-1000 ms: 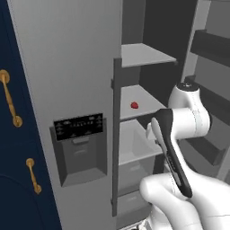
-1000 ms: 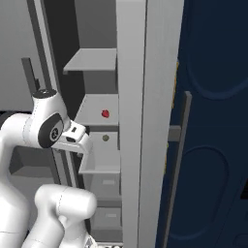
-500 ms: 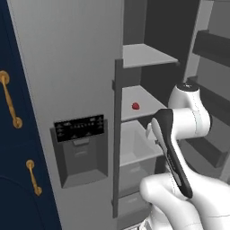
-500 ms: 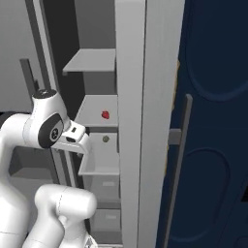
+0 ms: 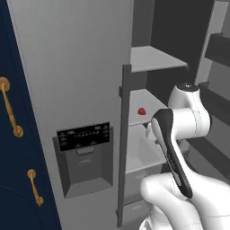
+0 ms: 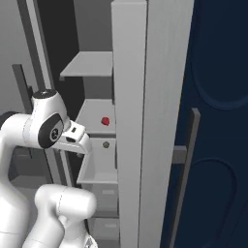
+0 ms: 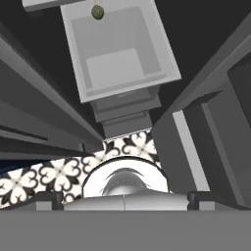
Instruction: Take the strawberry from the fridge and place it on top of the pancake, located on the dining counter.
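Note:
The strawberry (image 5: 141,111) (image 6: 104,120) is a tiny red fruit lying on a pale middle shelf inside the fridge (image 5: 76,67), whose right door (image 6: 131,121) stands swung open. My gripper (image 7: 125,198) is open with nothing between its fingertips (image 7: 47,198). In front of that shelf and a little below it, my hand (image 6: 77,139) hangs clear of the fruit and faces down over a pale grey drawer (image 7: 122,49). The pancake and the dining counter are out of view.
A small olive-green ball (image 6: 105,144) (image 7: 97,12) rests in the back of the drawer. The closed door carries a black dispenser panel (image 5: 84,134) and a dark handle (image 5: 123,143). Navy cabinets with gold handles (image 5: 10,108) flank the fridge. Patterned floor tiles (image 7: 54,171) lie below.
The whole picture has slipped slightly downward in both base views, so the camera has moved a little. The arm keeps its pose and the gripper stays open.

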Tool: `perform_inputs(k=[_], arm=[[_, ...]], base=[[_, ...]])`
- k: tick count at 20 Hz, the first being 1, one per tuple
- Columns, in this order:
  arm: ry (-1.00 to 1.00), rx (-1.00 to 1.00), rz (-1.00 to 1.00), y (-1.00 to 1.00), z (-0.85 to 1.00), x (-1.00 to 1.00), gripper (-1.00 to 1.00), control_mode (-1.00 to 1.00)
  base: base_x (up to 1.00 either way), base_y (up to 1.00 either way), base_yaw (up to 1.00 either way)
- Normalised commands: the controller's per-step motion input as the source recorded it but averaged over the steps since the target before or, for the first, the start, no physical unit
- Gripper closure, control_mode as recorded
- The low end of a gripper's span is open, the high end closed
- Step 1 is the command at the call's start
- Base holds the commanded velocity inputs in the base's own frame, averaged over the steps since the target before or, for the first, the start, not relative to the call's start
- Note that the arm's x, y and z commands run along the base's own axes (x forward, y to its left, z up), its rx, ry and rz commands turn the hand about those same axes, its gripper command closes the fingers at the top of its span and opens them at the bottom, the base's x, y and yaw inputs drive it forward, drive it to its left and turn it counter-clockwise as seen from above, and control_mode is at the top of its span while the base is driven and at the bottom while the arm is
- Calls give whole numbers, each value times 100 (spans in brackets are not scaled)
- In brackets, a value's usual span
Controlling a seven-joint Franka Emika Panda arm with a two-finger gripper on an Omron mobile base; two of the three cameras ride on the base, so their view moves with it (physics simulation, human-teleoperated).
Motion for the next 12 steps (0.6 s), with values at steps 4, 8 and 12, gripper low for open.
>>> perform_inputs(k=[4, 8, 12], arm=[[0, 0, 0, 0, 0, 0, -100, 100], [0, 0, 0, 0, 0, 0, -100, 100], [0, 0, 0, 0, 0, 0, -100, 100]], base=[[38, -9, 3], [17, -26, 2], [0, -35, 0]])
